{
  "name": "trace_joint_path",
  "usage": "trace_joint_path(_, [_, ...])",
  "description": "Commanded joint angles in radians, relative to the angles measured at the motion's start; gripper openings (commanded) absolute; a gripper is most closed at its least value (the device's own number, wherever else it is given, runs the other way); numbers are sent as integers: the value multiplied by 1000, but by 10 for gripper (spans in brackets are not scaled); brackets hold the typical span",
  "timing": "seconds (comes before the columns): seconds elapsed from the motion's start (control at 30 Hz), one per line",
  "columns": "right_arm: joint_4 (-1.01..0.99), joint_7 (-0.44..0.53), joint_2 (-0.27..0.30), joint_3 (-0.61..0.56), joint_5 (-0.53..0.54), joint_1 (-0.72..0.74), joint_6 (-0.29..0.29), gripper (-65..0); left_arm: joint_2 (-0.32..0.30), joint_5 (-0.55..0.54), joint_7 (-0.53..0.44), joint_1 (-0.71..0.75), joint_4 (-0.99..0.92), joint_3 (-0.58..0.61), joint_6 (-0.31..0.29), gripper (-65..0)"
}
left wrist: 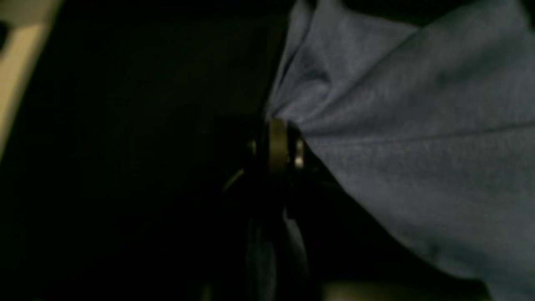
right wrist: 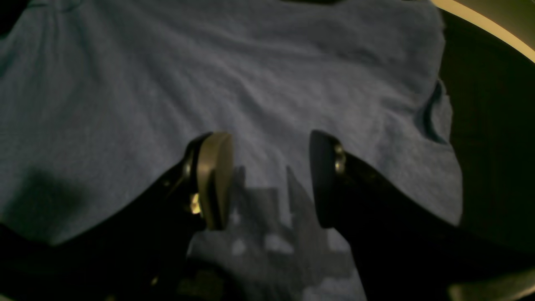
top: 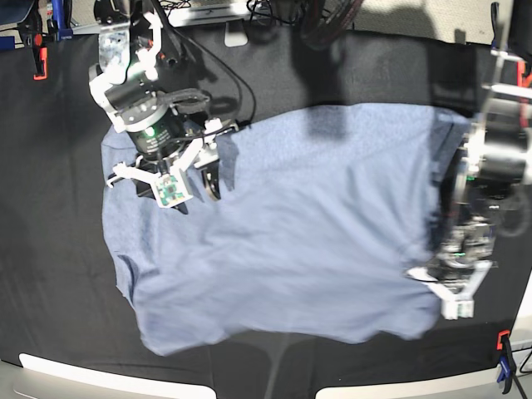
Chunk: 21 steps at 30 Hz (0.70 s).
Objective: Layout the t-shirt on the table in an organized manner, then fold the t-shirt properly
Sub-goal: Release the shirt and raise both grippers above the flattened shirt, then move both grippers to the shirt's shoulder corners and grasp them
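Note:
The blue-grey t-shirt [top: 291, 233] lies spread over the black table [top: 50, 249], plain side up, with its edges still wavy. In the left wrist view my left gripper [left wrist: 278, 125] is shut on a bunched fold at the t-shirt's [left wrist: 418, 125] edge, and the cloth fans out from the pinch. That arm [top: 490, 158] stands at the shirt's right side in the base view, blurred. My right gripper [right wrist: 269, 179] hangs part open well above the t-shirt [right wrist: 209, 75], with nothing between its fingers [right wrist: 215, 179]. In the base view it is over the shirt's upper left part [top: 204, 179].
A red clamp [top: 39, 62] grips the table's back left edge, and a blue clamp [top: 504, 370] sits at the front right corner. Cables and gear [top: 249, 12] crowd the back edge. The pale front rim [top: 66, 366] runs just below the shirt's hem.

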Motion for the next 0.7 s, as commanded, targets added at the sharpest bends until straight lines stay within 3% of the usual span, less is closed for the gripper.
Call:
trace_joint_path(0.0, [20,27,2,2,5,8,-3,-377,-26,-5,-31,-39,13,-2,18,-650])
trace_joint_path(0.23, [20,28,2,2,5,8,-3,-377,-74,-5,-32,-39,13,-2,16,-640])
trace_joint_path(0.3, [20,27,3,2,5,9,-3,-377,-71,-5,-31,-38,13,-2,-8,-482])
trace_joint_path(0.37, [20,27,3,2,5,8,-3,-377,-72,-5,-30,-39,13,-2,-45,-418])
trace_joint_path(0.53, [20,28,3,2,40,9,-3,-377,-93,-6,-27,-38,19,-2,-55,-419])
trace_joint_path(0.67, [20,29,3,2,77,9,-3,-377,-155,-107,47,-16,87,-2,-169,-420])
